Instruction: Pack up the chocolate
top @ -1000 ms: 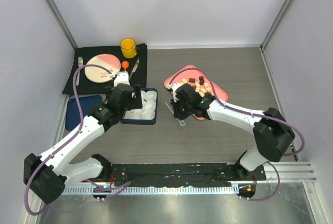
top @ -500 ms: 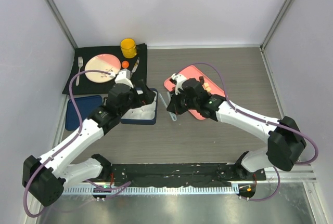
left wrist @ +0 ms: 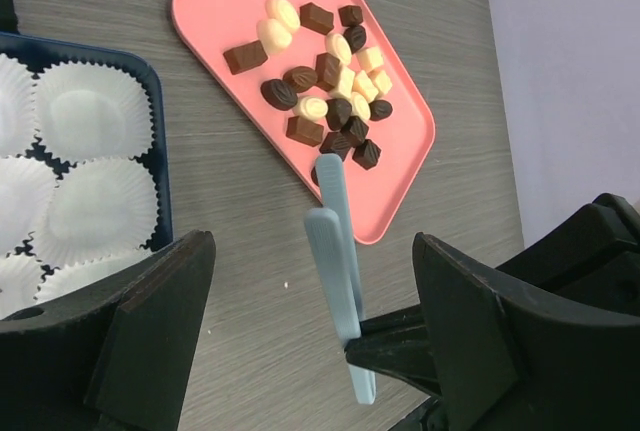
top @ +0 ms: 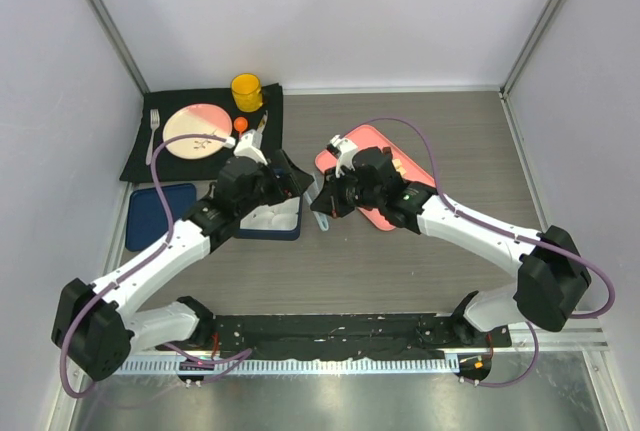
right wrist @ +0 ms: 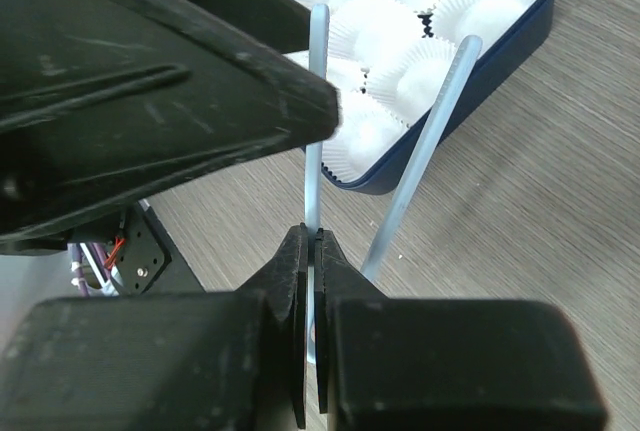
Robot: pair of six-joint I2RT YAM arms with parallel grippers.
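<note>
The chocolate [left wrist: 325,81], several dark brown and cream pieces, lies on a pink tray [left wrist: 220,1], which is partly hidden under the right arm in the top view [top: 345,149]. My right gripper [right wrist: 312,241] is shut on one arm of light blue tongs [right wrist: 430,141], holding them above the table between the tray and a navy box [top: 292,233]. My left gripper [left wrist: 315,331] is open, its two fingers standing wide on either side of the tongs [left wrist: 335,251] without touching them. In the top view the two grippers, left [top: 295,183] and right [top: 328,206], meet beside the box.
The navy box [left wrist: 160,151] holds white paper cups [left wrist: 85,111] with nothing in them. Its blue lid [top: 150,216] lies to the left. A black mat [top: 150,156] at the back left carries a plate [top: 198,129], a fork and a yellow cup [top: 247,91].
The right gripper lifted the tongs higher above the table and carried them left. The left gripper swung right from over the box until its fingers flank the tongs, closing slightly.
</note>
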